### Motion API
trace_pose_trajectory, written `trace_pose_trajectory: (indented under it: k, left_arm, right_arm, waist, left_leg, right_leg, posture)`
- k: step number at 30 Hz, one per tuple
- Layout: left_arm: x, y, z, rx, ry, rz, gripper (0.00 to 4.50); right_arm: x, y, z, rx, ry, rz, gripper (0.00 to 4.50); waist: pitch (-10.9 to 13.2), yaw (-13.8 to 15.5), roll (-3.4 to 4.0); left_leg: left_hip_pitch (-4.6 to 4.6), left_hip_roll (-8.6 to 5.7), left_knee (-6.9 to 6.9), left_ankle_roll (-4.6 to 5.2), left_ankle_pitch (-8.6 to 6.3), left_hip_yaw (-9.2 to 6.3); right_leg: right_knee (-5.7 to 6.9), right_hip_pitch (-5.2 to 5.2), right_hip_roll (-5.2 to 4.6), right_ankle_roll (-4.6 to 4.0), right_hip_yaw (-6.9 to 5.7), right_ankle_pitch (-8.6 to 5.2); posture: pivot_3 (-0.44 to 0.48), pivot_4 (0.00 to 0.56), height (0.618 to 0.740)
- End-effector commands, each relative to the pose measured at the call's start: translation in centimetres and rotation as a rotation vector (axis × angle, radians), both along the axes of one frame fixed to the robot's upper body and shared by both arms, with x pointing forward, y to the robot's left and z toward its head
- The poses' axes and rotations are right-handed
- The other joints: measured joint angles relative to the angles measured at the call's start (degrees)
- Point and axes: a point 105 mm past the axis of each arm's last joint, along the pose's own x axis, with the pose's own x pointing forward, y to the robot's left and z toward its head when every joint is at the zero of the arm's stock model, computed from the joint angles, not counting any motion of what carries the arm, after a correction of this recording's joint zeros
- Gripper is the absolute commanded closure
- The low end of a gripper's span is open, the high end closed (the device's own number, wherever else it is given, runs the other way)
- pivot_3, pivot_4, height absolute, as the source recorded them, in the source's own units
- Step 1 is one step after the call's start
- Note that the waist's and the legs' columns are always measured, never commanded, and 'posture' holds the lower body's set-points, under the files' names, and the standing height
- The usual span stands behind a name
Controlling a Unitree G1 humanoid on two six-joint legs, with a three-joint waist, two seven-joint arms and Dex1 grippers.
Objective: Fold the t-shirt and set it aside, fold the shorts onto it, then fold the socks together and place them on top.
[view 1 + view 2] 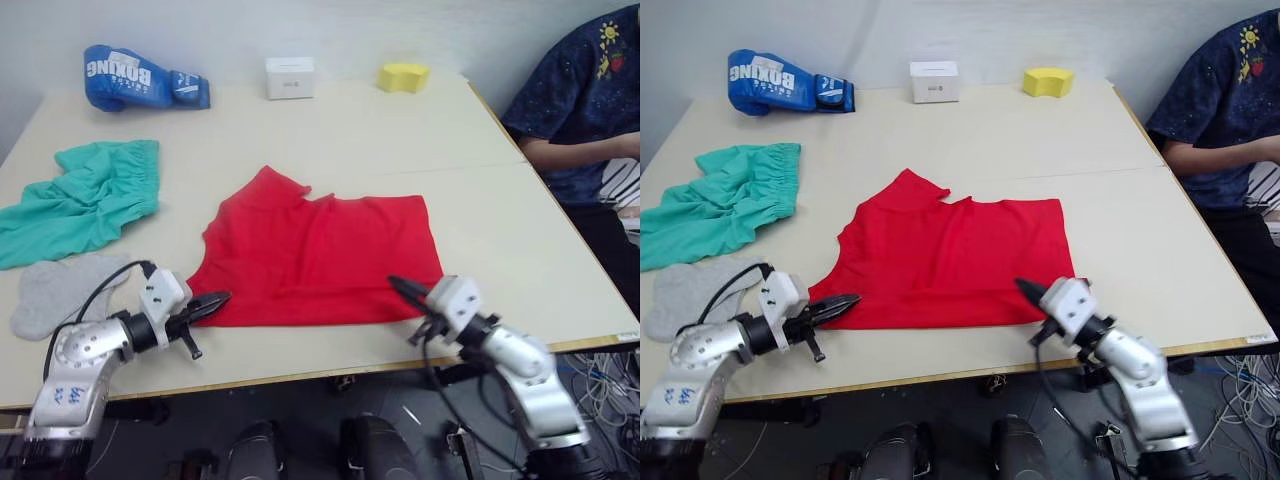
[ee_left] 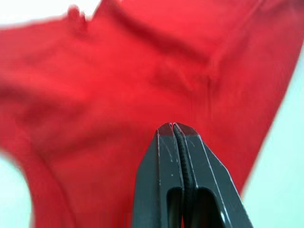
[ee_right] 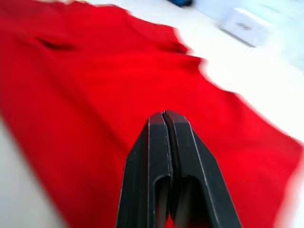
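Observation:
The red t-shirt (image 1: 315, 255) lies spread flat in the middle of the table, partly folded, one sleeve pointing to the far left. My left gripper (image 1: 220, 298) is shut, its tips at the shirt's near left corner. My right gripper (image 1: 395, 286) is also shut, its tips over the shirt's near right edge. In the wrist views both pairs of fingers (image 2: 173, 126) (image 3: 164, 114) are pressed together above red cloth, with no cloth seen between them. The teal shorts (image 1: 85, 200) lie crumpled at the far left. Just in front of them, the grey socks (image 1: 60, 290) lie beside my left arm.
A blue boxing glove (image 1: 140, 78), a white box (image 1: 289, 77) and a yellow sponge (image 1: 403, 76) line the table's far edge. A person in a dark blue shirt (image 1: 585, 110) sits at the right side. The table's front edge (image 1: 300, 375) runs just below both grippers.

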Motion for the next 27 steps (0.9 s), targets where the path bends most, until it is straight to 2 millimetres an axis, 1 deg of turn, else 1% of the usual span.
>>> trace_pose_trajectory:
  k: [1,4,6,8,9,11,13,15,16,18,19,20,21,22,23,25,27]
  left_arm:
    - [0.5,1.7,0.1,0.019,-0.081,0.197,4.46]
    - [0.1,2.7,-0.9,-0.002,-0.064,0.312,4.46]
    - [-0.8,3.2,-2.0,0.005,-0.021,0.352,4.46]
    - [-1.3,3.9,-2.7,0.008,0.012,0.395,4.46]
    - [-1.4,4.3,-2.8,0.02,0.02,0.409,4.46]
    - [-1.4,4.9,-3.0,0.038,0.027,0.428,4.46]
    - [-1.2,5.4,-2.8,0.037,0.025,0.438,4.46]
    - [-1.1,5.8,-2.3,0.034,0.006,0.433,4.46]
    - [-0.9,5.8,-1.6,0.009,-0.022,0.42,4.46]
    - [-0.9,5.5,0.2,-0.054,-0.083,0.369,4.46]
    - [-1.1,5.3,1.2,-0.097,-0.108,0.332,4.46]
    - [-1.4,4.9,2.2,-0.113,-0.13,0.282,4.49]
    - [-1.7,4.5,3.0,-0.105,-0.14,0.224,4.3]
    - [-2.3,4.1,3.3,-0.049,-0.125,0.137,4.07]
    - [-2.8,4.0,3.3,0.028,-0.113,0.069,3.88]
    - [-3.2,4.4,3.4,0.139,-0.099,-0.002,3.22]
    - [-3.0,5.1,3.5,0.207,-0.102,-0.026,2.57]
  right_arm:
    - [0.0,-0.8,-1.0,-0.02,-0.003,-0.093,4.5]
    - [0.2,-3.2,-2.7,-0.037,0.034,-0.186,4.5]
    - [0.2,-6.1,-3.6,-0.086,0.044,-0.253,4.5]
    - [0.2,-8.9,-3.9,-0.109,0.048,-0.325,4.5]
    - [0.2,-10.5,-4.0,-0.116,0.05,-0.372,4.5]
    - [0.1,-13.2,-3.9,-0.135,0.049,-0.444,4.5]
    - [-0.1,-15.3,-3.6,-0.164,0.039,-0.497,4.5]
    - [-0.2,-17.5,-2.8,-0.161,0.027,-0.562,4.5]
    - [-0.3,-18.3,-2.2,-0.137,0.025,-0.585,4.5]
    - [-0.5,-18.7,-0.8,-0.072,0.019,-0.567,4.5]
    - [-0.7,-18.5,0.0,-0.036,0.023,-0.529,4.5]
    - [-0.9,-17.9,0.6,-0.036,0.022,-0.476,4.33]
    - [-1.2,-17.3,1.0,-0.049,0.031,-0.416,4.12]
    - [-1.5,-16.3,1.3,-0.102,0.037,-0.331,3.9]
    - [-1.8,-15.2,1.4,-0.162,0.045,-0.246,3.58]
    - [-2.5,-13.5,1.0,-0.272,0.07,-0.094,2.84]
    - [-2.9,-12.6,0.6,-0.332,0.087,-0.014,2.11]
  waist:
    - [0.0,0.6,0.0]
    - [-0.1,0.8,-0.16]
    - [-0.16,0.71,-0.14]
    - [-0.29,0.7,-0.05]
    - [-0.35,0.74,-0.04]
    - [-0.4,0.76,-0.01]
    - [-0.41,0.69,0.01]
    - [-0.42,0.65,0.05]
    - [-0.41,0.62,0.09]
    - [-0.38,0.45,0.14]
    - [-0.37,0.38,0.14]
    - [-0.37,0.33,0.14]
    - [-0.37,0.24,0.14]
    - [-0.37,0.22,0.14]
    - [-0.37,0.16,0.14]
    - [-0.37,0.13,0.15]
    - [-0.36,0.17,0.15]
  left_leg:
    - [-0.03,-0.06,0.03,0.22,-0.12,0.01]
    - [-0.03,-0.23,0.08,0.39,-0.22,0.03]
    - [-0.01,-0.25,0.07,0.4,-0.23,0.04]
    - [0.06,-0.25,0.04,0.53,-0.31,0.05]
    - [0.15,-0.24,0.02,0.54,-0.32,0.04]
    - [0.28,-0.2,-0.01,0.55,-0.34,0.04]
    - [0.47,-0.17,-0.06,0.51,-0.35,0.04]
    - [0.79,-0.13,-0.16,0.16,-0.56,0.04]
    - [0.83,-0.13,-0.19,0.14,-0.57,0.04]
    - [0.82,-0.13,-0.27,0.15,-0.56,0.04]
    - [0.81,-0.11,-0.3,0.22,-0.51,0.04]
    - [0.81,-0.07,-0.33,0.32,-0.44,0.04]
    - [0.81,-0.05,-0.4,0.31,-0.43,0.04]
    - [0.81,-0.05,-0.48,0.3,-0.41,0.05]
    - [0.82,-0.05,-0.55,0.28,-0.38,0.05]
    - [0.85,-0.1,-0.76,0.22,-0.29,0.06]
    - [0.88,-0.11,-0.84,0.23,-0.25,0.06]
  right_leg:
    - [-0.03,0.0,-0.06,0.0,0.01,0.0]
    - [-0.14,0.1,-0.23,0.01,0.09,0.01]
    - [-0.16,0.13,-0.3,0.01,0.11,0.02]
    - [-0.17,0.18,-0.3,0.01,0.11,0.02]
    - [-0.17,0.24,-0.29,0.01,0.11,0.02]
    - [-0.16,0.32,-0.24,0.0,0.11,0.01]
    - [-0.16,0.45,-0.21,-0.07,0.13,-0.03]
    - [-0.21,0.71,-0.18,-0.19,0.13,-0.1]
    - [-0.21,0.72,-0.17,-0.24,0.13,-0.13]
    - [-0.21,0.69,-0.15,-0.25,0.15,-0.13]
    - [-0.22,0.68,-0.13,-0.25,0.16,-0.13]
    - [-0.22,0.66,-0.08,-0.25,0.16,-0.13]
    - [-0.23,0.65,-0.06,-0.25,0.16,-0.13]
    - [-0.23,0.61,-0.04,-0.25,0.16,-0.14]
    - [-0.24,0.61,-0.03,-0.25,0.16,-0.14]
    - [-0.28,0.51,0.0,-0.26,0.22,-0.14]
    - [-0.32,0.49,0.0,-0.28,0.2,-0.15]
  posture:
    - [0.0,0.15,0.74]
    - [0.0,0.15,0.74]
    - [0.0,0.15,0.74]
    - [0.0,0.15,0.74]
    - [0.0,0.15,0.74]
    - [0.0,0.15,0.74]
    - [0.0,0.15,0.74]
    - [0.0,0.15,0.74]
    - [0.0,0.15,0.74]
    - [0.0,0.15,0.74]
    - [0.0,0.15,0.74]
    - [0.0,0.15,0.74]
    - [0.0,0.15,0.74]
    - [0.0,0.15,0.74]
    - [0.0,0.15,0.74]
    - [0.0,0.15,0.74]
    - [0.0,0.15,0.74]
